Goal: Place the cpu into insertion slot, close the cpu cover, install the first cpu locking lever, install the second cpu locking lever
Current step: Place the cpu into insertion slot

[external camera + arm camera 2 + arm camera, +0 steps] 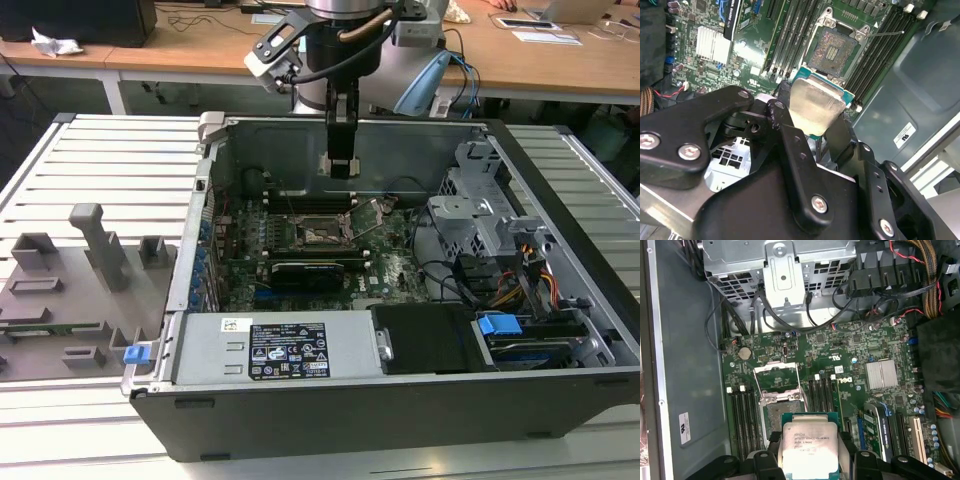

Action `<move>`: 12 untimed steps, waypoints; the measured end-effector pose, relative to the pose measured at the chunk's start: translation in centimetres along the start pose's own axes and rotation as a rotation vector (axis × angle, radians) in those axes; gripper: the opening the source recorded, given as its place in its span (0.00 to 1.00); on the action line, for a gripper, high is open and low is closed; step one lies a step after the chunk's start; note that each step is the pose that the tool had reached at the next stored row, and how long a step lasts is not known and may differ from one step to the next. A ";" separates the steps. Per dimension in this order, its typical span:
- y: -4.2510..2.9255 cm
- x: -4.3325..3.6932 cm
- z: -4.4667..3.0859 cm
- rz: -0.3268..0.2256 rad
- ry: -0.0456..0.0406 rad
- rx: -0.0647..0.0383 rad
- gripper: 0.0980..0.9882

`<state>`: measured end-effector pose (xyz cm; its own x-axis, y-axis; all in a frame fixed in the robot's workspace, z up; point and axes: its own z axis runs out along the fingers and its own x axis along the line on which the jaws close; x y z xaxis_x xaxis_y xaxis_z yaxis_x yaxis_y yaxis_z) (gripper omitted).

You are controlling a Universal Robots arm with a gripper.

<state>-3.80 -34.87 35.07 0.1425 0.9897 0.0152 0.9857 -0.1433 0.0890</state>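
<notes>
My gripper point(342, 165) hangs inside the open computer case, shut on the cpu point(809, 447), a flat square chip with a pale silver face and a green rim. In the second wrist view the cpu point(816, 107) sits clamped between the black fingers point(784, 120), and my gripper point(815, 122) is above the green board. The insertion slot point(782, 416) lies just beyond the chip's edge, dark centre bare point(833, 47); in the exterior view the insertion slot point(322, 232) is below the gripper. The cpu cover point(776, 371) stands swung back. A thin locking lever point(886, 33) sticks out beside the slot.
Long black memory slots point(742, 415) flank the socket. A black card point(315, 268) lies in front of it. A grey metal drive cage point(480, 215) and cable bundles point(530, 280) are on the exterior view's right, the power supply point(280, 350) in front, and a grey fixture plate point(70, 290) outside at left.
</notes>
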 end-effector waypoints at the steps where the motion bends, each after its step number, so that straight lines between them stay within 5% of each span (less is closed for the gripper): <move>1: 0.00 0.00 0.03 0.000 0.0000 0.000 0.48; 12: -0.04 -0.01 0.32 0.000 0.0000 0.000 0.48</move>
<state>-3.81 -34.87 34.75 0.1426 0.9897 0.0151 0.9857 -0.1433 0.0890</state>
